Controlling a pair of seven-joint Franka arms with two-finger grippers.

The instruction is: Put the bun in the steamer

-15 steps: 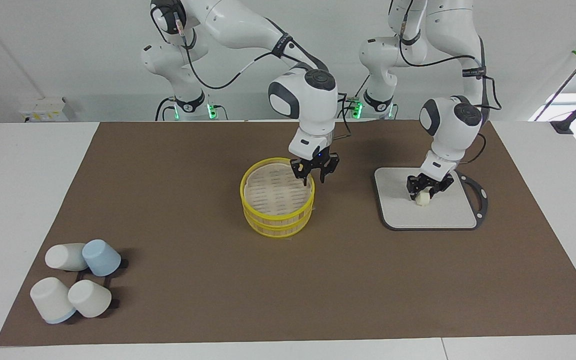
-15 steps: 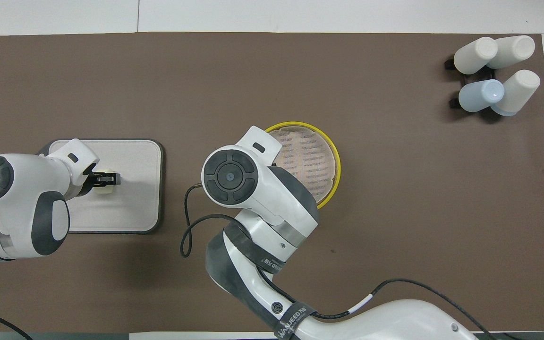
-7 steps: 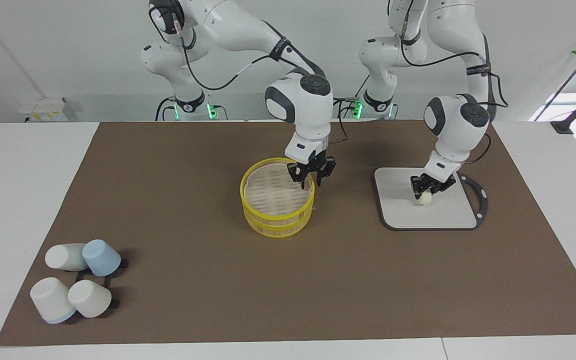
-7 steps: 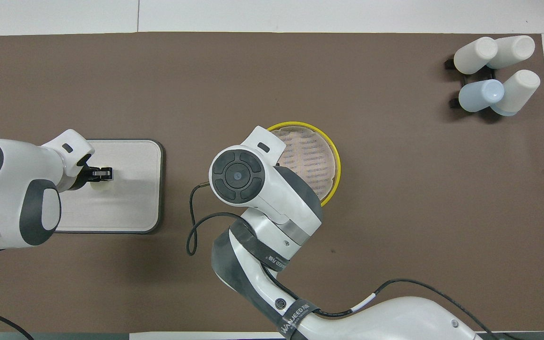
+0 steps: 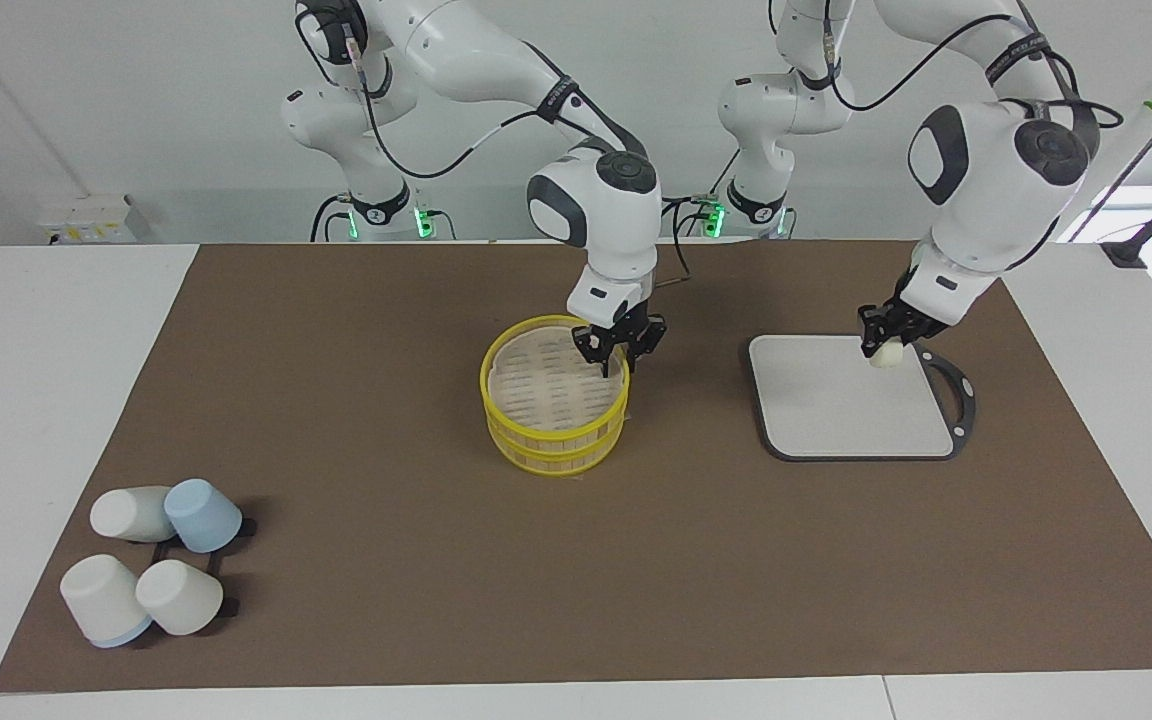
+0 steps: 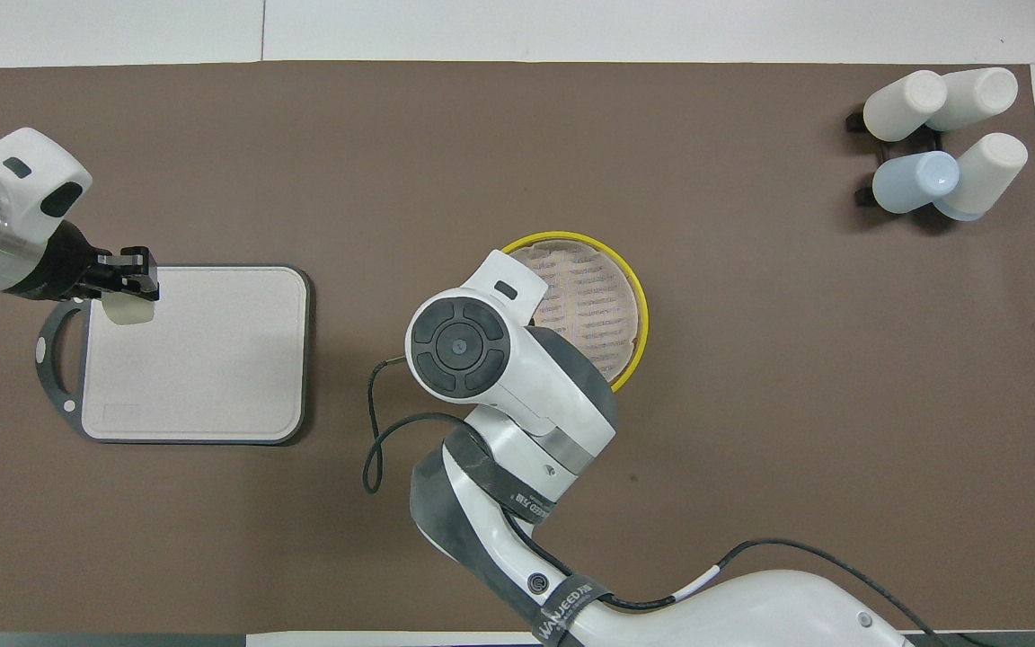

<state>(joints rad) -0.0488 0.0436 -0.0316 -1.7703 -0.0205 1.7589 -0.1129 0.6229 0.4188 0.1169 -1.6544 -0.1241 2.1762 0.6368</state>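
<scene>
Above board (image 5: pixel 851 400), left gripper (image 5: pixel 881 343) lifting bun (image 5: pixel 885 354)

Brown-matted table (image 5: pixel 386 620) carries steamer (image 5: pixel 555 396), grey board (image 5: pixel 851 398) and cups (image 5: pixel 151 572).

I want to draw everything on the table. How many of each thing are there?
White plastic cups: 3
Pale blue plastic cup: 1
Round yellow-rimmed bamboo steamer: 1
Grey rectangular board: 1
Small cream-white dough bun, in the left gripper: 1
Total: 7
</scene>
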